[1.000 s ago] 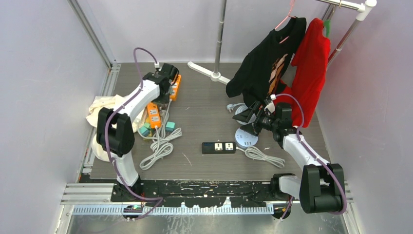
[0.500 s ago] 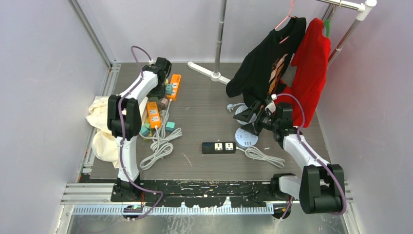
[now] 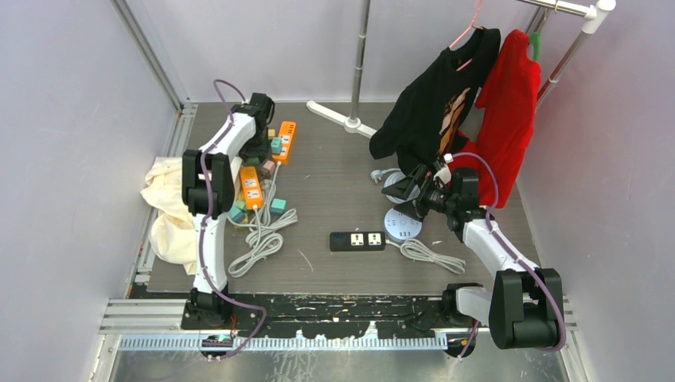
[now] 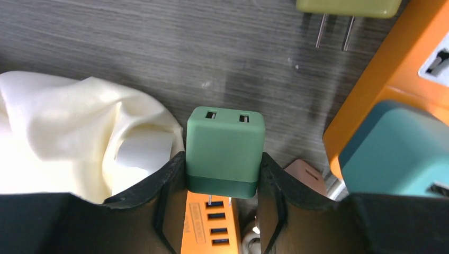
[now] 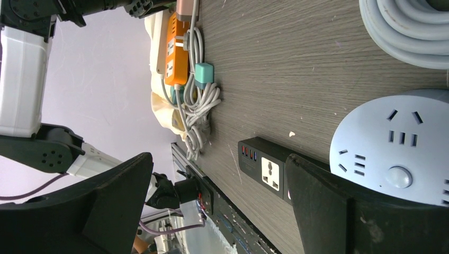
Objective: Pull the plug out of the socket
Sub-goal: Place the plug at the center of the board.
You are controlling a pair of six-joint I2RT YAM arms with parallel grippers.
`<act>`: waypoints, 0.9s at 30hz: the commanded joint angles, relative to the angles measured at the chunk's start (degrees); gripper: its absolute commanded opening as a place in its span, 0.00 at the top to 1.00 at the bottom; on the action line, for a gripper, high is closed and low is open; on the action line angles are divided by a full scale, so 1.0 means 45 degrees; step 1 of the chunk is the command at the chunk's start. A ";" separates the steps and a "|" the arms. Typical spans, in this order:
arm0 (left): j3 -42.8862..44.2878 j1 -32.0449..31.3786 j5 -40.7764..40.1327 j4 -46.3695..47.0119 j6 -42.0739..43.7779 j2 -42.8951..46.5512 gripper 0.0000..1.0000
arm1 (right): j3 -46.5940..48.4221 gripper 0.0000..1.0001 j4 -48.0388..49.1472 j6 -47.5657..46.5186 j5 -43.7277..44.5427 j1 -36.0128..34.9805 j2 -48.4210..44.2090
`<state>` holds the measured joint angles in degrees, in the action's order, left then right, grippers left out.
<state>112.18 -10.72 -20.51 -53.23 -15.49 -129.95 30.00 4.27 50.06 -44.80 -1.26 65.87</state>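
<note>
Green plug [image 4: 225, 151] pinched in left hand [image 4: 222, 170] above orange strip [image 4: 207, 228].

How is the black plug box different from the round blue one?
The black power strip is a long dark bar; the round socket is a pale blue disc. The strip has small USB slots at one end; the round one has a button. Both lie flat, no plugs showing.

White arms [image 3: 487, 243] – black joints – purple cables [image 3: 489, 177].

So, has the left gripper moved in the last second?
Yes. The left gripper came down closer to the table.
</note>
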 commanded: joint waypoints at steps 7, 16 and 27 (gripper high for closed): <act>0.1126 0.0822 0.1806 -0.0565 -0.0105 -0.0539 0.72 | 0.0267 0.00 0.0261 -0.0168 0.0073 0.0130 -0.0374; 0.0868 0.0859 0.2266 -0.0336 0.0238 0.0157 0.56 | 0.0245 0.00 0.0259 -0.0159 0.0077 0.0160 -0.0452; 0.0034 0.0859 0.3090 0.0622 0.0657 0.1731 0.40 | 0.0209 0.00 0.0276 -0.0184 0.0052 0.0162 -0.0612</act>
<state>112.88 -7.09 -9.08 -53.49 -14.11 -128.55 30.00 4.27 49.89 -44.80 -0.86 65.14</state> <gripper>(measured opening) 0.584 0.998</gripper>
